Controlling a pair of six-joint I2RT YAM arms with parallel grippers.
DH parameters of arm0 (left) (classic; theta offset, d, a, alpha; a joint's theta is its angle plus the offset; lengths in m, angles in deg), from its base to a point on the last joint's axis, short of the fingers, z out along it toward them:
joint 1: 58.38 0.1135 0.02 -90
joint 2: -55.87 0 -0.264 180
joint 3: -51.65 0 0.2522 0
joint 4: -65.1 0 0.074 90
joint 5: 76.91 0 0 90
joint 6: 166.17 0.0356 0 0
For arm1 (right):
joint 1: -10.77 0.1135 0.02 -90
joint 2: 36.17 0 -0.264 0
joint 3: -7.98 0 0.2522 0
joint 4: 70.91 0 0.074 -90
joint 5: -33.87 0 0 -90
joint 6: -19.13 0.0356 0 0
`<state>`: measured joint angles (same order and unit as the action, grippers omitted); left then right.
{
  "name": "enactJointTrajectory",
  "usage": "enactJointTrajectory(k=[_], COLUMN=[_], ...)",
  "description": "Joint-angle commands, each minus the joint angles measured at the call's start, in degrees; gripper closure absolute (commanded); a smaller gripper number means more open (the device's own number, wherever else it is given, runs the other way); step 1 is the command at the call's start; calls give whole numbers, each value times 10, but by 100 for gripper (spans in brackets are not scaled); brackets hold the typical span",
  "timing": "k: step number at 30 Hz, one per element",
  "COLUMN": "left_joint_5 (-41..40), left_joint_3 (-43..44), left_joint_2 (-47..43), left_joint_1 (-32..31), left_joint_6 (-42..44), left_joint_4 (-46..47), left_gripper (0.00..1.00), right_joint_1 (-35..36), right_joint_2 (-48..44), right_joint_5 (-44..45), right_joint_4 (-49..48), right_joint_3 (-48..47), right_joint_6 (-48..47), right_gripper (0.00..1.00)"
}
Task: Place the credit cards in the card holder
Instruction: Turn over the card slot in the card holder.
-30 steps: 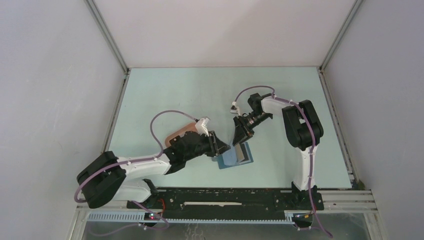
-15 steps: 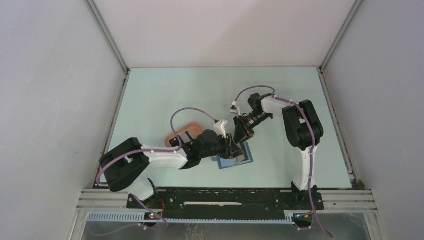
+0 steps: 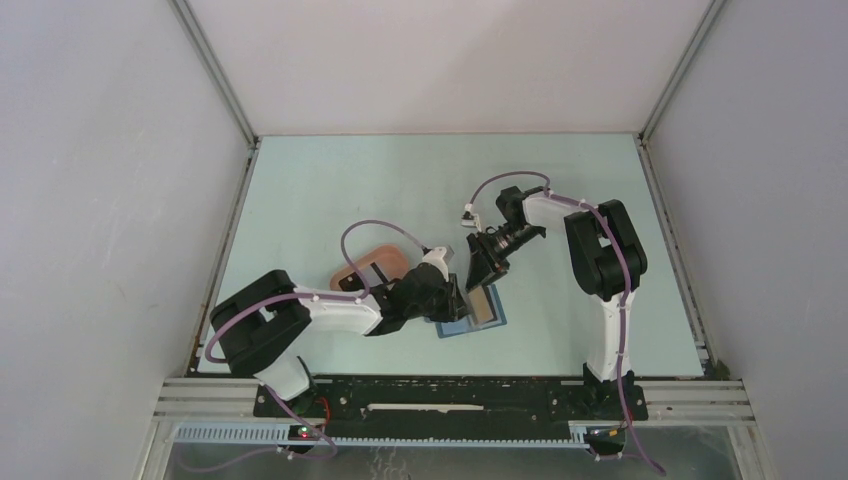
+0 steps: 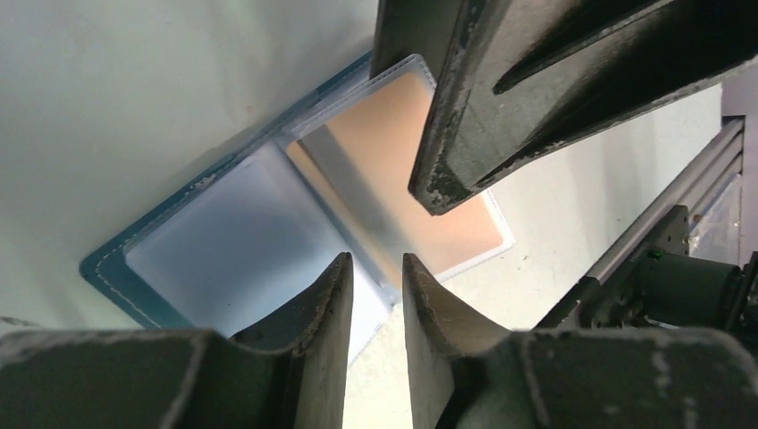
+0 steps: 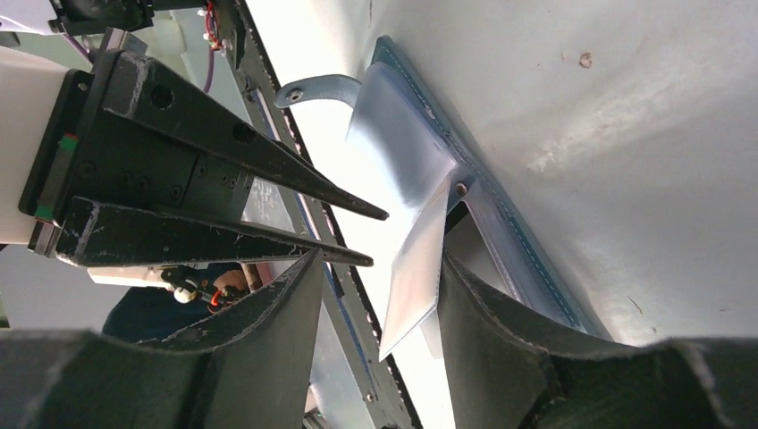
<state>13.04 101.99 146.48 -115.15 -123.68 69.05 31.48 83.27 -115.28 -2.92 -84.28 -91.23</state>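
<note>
We see the card holder (image 3: 462, 325) lying open on the table (image 3: 400, 180), near the front edge, approx. midway btw the two arm bases. Blue cover faces down, clear plastic sleeves face up. The tan-orange card (image 4: 393, 170) sits inside the raised sleeve leaf over the holder's right half, its edges within the sleeve outline. The left half looks pale; we can't tell if a card is in it.

The left tool (image 3: 456, 298) hovers over the holder's left half, pointing toward the right arm. Its fingers are narrow, w/ only a thin slit btw them and nothing in the slit.

The right tool (image 3: 476, 282) points down at the holder's far edge, tips just beside the left tool's. Its fingers stand moderately apart. In the right wrist view a clear leaf (image 5: 416, 259) of the holder stands up in that gap, one edge against a finger, not clamped from both sides as far as we can see. The holder's small tab (image 5: 313, 89) sticks out past the blue edge.

The pink tray (image 3: 375, 252) lies left of the holder, partly under the left arm, apart from the holder.
</note>
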Motion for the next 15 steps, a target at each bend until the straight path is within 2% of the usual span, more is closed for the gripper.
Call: enactJointTrajectory(k=[1, 8, 12, 15], left_joint_5=[-24, -21, -21, -27], left_joint_3=[9, -4, -22, -39], left_joint_2=[3, -1, -25, -62], left_joint_1=[-1, 1, 3, 5], left_joint_6=[8, 14, 26, 53], left_joint_4=[-8, 12, 34, 47], left_gripper=[68, 67, 67, 67], right_joint_1=[-8, -33, -45, -47], right_joint_2=[-26, -66, -109, -142], right_joint_5=[16, 72, 107, 92], right_joint_4=[4, -4, -18, -16], right_joint_3=[-19, -18, -11, -6], right_joint_6=[-10, -21, -32, -61], right_gripper=[42, 42, 48, 52])
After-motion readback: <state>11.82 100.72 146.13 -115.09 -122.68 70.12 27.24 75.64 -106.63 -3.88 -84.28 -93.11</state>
